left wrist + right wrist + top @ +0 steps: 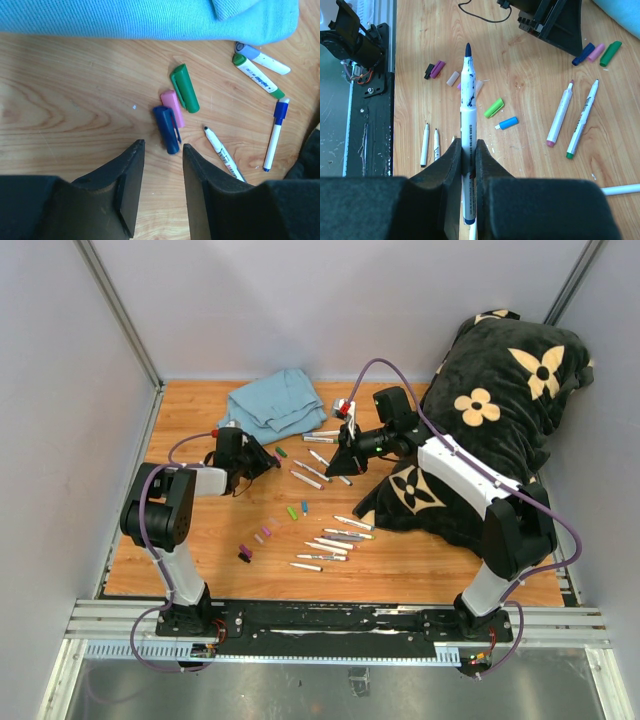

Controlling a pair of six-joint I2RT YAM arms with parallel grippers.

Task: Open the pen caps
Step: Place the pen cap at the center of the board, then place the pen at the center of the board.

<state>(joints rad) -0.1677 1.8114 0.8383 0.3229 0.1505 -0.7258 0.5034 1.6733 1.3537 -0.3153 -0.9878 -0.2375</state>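
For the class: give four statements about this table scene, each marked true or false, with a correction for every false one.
1. The right gripper grips a marker with a bare tip. True.
2. The left gripper holds the dark blue cap. False: its jaws stand apart and empty, and the cap lies on the table.
3. The pink cap lies between the dark blue cap and the green cap. True.
4. The blue cloth covers the flowered pillow. False: they lie apart.

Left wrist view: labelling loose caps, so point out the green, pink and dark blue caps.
green cap [184,88], left wrist view, middle of its body
pink cap [173,106], left wrist view, middle of its body
dark blue cap [166,129], left wrist view, middle of its body
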